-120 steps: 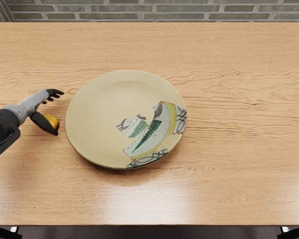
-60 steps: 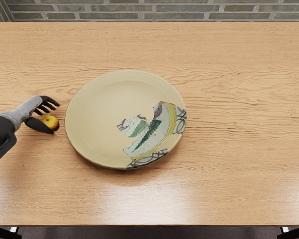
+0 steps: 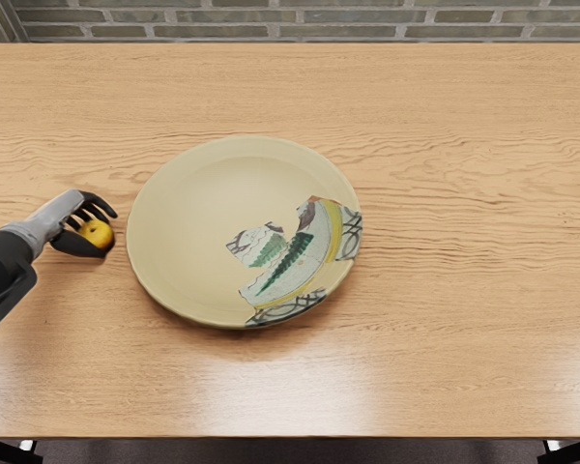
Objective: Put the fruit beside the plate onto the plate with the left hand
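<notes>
"Fingers (image 3: 101,203) of my left hand (image 3: 75,220) are curled around the fruit (image 3: 100,233), with the thumb underneath it."
"Where's the fruit sitting?"
"I see it on the table (image 3: 445,145), just beside the left rim of the plate (image 3: 188,184), not on it."

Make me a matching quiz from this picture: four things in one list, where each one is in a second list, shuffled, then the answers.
Things:
1. yellow fruit
2. plate
3. left hand
4. brick wall

Places:
A. behind the far edge of the table
B. mid-table, with a painted patch on its right part
C. on the wood just off the plate's left rim
D. in from the left edge, fingers curled round the fruit

Pairs: 1-C; 2-B; 3-D; 4-A
</notes>
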### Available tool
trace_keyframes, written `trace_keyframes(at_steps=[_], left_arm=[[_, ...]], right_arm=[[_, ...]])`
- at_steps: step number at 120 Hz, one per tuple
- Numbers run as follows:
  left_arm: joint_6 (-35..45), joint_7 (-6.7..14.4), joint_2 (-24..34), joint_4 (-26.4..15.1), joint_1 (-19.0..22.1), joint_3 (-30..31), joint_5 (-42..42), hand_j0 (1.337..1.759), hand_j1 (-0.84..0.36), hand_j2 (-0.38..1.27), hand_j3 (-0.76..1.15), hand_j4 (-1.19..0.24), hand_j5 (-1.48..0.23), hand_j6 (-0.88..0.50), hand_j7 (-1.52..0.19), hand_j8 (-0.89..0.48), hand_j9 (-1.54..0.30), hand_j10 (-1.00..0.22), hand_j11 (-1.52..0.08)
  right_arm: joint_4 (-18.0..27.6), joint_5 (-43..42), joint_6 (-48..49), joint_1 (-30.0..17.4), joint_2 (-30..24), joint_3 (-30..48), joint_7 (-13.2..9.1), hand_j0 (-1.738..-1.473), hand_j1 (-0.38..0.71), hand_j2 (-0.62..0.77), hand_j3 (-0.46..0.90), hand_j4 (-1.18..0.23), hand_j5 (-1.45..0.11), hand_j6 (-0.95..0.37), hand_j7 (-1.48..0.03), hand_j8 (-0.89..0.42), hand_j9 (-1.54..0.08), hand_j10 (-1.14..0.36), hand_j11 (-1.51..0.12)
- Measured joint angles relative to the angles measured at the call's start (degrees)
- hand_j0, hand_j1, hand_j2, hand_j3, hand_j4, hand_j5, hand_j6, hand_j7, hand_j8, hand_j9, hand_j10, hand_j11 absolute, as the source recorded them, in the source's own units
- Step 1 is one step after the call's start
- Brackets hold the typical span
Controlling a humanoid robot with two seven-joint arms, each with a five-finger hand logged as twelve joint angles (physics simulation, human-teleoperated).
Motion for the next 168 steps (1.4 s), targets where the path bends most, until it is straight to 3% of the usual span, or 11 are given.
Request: trace_keyframes(at_steps=[41, 93, 120, 168], left_arm=[[-0.47, -0.04, 0.46, -0.45, -1.20, -0.39, -0.87, 1.657, -0.26, 0.33, 0.00, -0.60, -0.78, -0.54, -0.78, -0.50, -0.78, -0.60, -0.78], [-1.08, 0.01, 2.70, -2.73, -2.76, -1.97, -1.05, 1.657, -0.25, 0.34, 0.00, -0.61, -0.81, -0.55, -0.80, -0.51, -0.80, -0.61, -0.80], [-3.57, 0.20, 5.23, -3.93, -2.72, -5.50, -1.07, 1.657, -0.25, 0.34, 0.00, -0.61, -0.80, -0.55, -0.79, -0.52, -0.80, -0.61, -0.80], [-8.75, 0.55, 4.67, -4.41, -4.03, -11.49, -1.12, 1.657, -0.26, 0.40, 0.00, -0.61, -0.81, -0.57, -0.80, -0.52, -0.80, -0.61, -0.79]], right_arm=[[-0.02, 0.00, 0.00, 0.00, 0.00, 0.00, 0.00, -1.658, -0.33, 0.00, 0.00, -0.02, -0.02, -0.02, -0.02, -0.02, -0.02, -0.02, -0.02], [-0.04, 0.00, 0.00, 0.00, 0.00, 0.00, 0.00, -1.658, -0.33, 0.00, 0.00, -0.02, -0.02, -0.02, -0.02, -0.02, -0.02, -0.02, -0.02], [-0.03, 0.00, 0.00, 0.00, 0.00, 0.00, 0.00, -1.658, -0.33, 0.00, 0.00, -0.02, -0.02, -0.02, -0.02, -0.02, -0.02, -0.02, -0.02], [-0.03, 0.00, 0.00, 0.00, 0.00, 0.00, 0.00, -1.658, -0.33, 0.00, 0.00, -0.02, -0.02, -0.02, -0.02, -0.02, -0.02, -0.02, -0.02]])
